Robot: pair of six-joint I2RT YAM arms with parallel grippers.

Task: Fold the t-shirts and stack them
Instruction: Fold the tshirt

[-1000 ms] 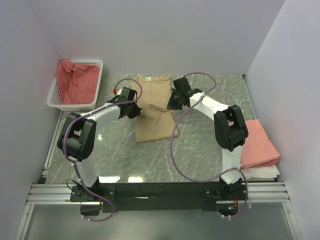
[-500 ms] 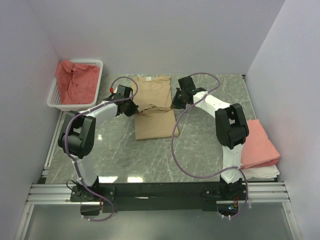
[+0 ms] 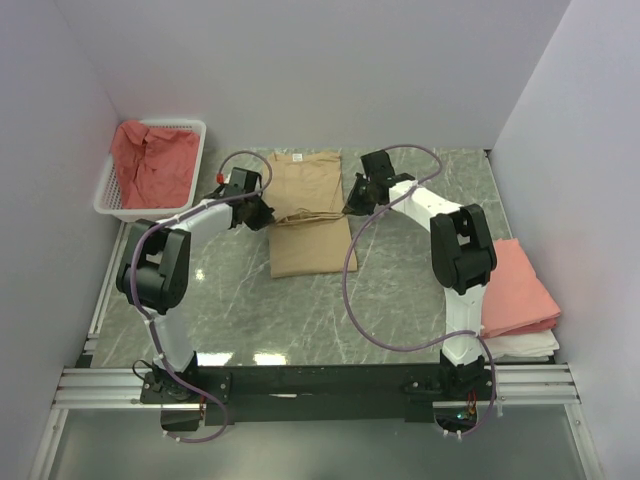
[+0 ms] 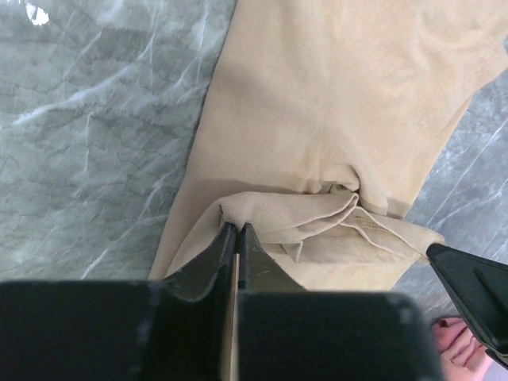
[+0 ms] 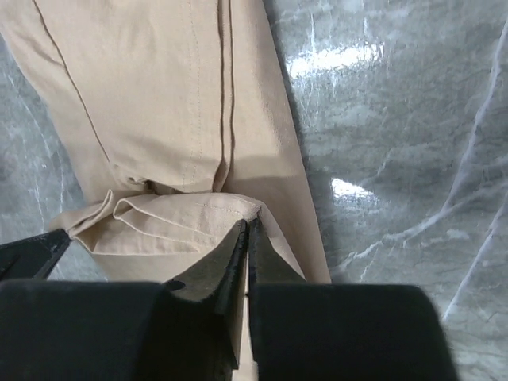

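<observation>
A tan t-shirt point(image 3: 305, 210) lies lengthwise in the middle of the grey marble table, its near hem lifted and folded back over its middle. My left gripper point(image 3: 262, 212) is shut on the hem's left corner point(image 4: 238, 213). My right gripper point(image 3: 348, 208) is shut on the hem's right corner point(image 5: 248, 211). Both hold the fold just above the shirt body point(image 4: 333, 95), which also covers about half of the right wrist view point(image 5: 159, 87). A stack of folded shirts, pink point(image 3: 515, 285) on white, lies at the right edge.
A white basket point(image 3: 112, 205) at the far left holds a crumpled red shirt point(image 3: 152, 160). White walls close in the table on three sides. The arm bases and a black rail point(image 3: 320, 380) run along the near edge.
Both grippers have moved away from the arm bases towards the shirt's collar, carrying the hem further over the shirt body. The visible lower part of the shirt is shorter.
</observation>
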